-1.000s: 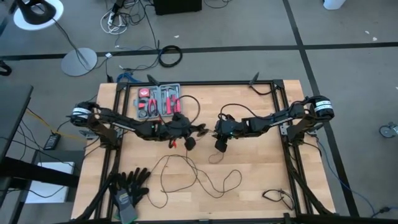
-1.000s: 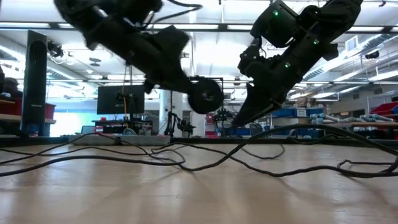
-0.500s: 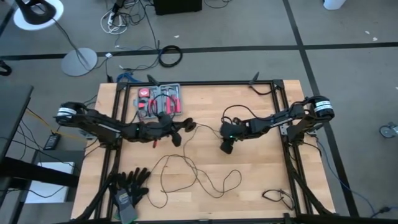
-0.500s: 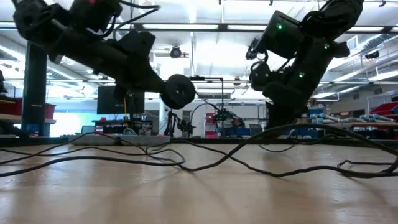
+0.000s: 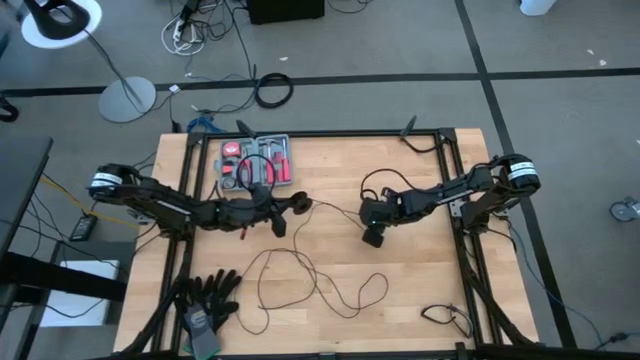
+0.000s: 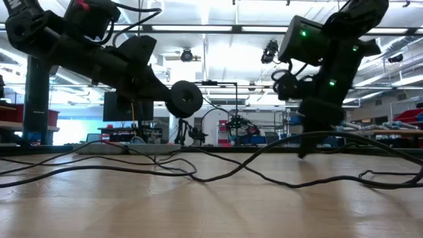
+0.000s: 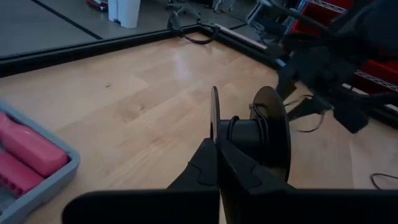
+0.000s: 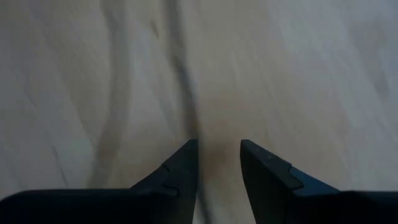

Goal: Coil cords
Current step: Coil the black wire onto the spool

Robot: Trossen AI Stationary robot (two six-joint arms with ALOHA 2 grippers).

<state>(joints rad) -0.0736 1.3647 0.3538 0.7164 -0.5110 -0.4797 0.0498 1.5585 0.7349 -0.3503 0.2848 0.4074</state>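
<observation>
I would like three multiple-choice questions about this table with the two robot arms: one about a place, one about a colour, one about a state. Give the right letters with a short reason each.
1. Where does the grey tool tray stand?
A. at the table's far edge, on the left arm's side
B. at the near edge beside the gloves
C. under the right arm

2. What colour is the wire lying loose on the table?
A. red
B. white
C. black

3. What is the state of the left end effector?
A. open above the bare table
B. shut on the spool
C. shut on the tray

Answers:
1 A, the high view shows the tray at the far edge near the left arm.
2 C, both the high and low views show thin black loops.
3 B, the left wrist view shows its fingers closed on the rim of the black spool.
</observation>
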